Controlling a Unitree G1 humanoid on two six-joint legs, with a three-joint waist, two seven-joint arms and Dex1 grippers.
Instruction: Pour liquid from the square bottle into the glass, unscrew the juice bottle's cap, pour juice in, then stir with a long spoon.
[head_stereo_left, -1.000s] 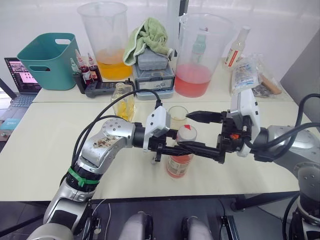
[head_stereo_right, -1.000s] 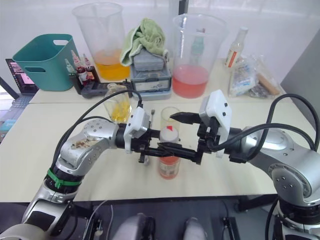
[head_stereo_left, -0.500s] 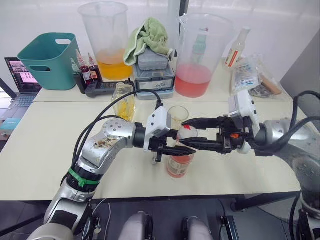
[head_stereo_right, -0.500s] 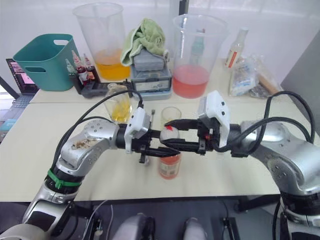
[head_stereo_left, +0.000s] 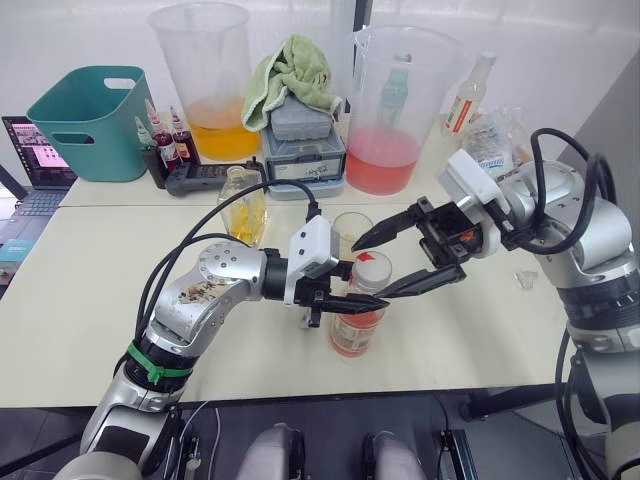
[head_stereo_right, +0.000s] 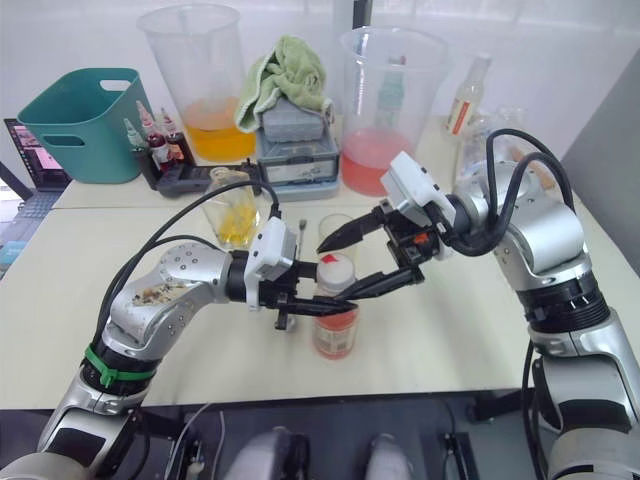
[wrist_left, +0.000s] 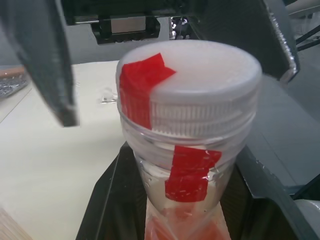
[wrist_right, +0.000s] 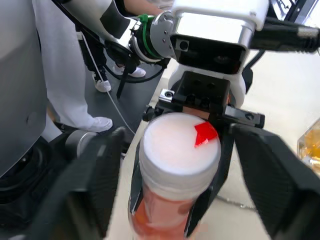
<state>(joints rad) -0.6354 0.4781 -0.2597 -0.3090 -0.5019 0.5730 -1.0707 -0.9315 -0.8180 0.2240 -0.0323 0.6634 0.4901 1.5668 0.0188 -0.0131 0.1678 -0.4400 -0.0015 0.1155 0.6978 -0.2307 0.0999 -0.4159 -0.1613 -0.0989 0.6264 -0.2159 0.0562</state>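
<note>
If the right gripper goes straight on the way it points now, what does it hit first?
Most likely the white cap of the juice bottle: the right gripper is open, with the cap lined up between its fingers. The left gripper holds the bottle's neck just below.

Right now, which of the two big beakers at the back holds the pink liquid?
The big beaker on the robot's right, beside the green towel; its liquid is pink. The left beaker, next to the teal bin, holds orange liquid.

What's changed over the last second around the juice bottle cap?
The right gripper swung from level to tilted around the white cap, fingers open on either side, not gripping. The left gripper kept clamping the juice bottle. The glass and the square bottle stayed put.
</note>
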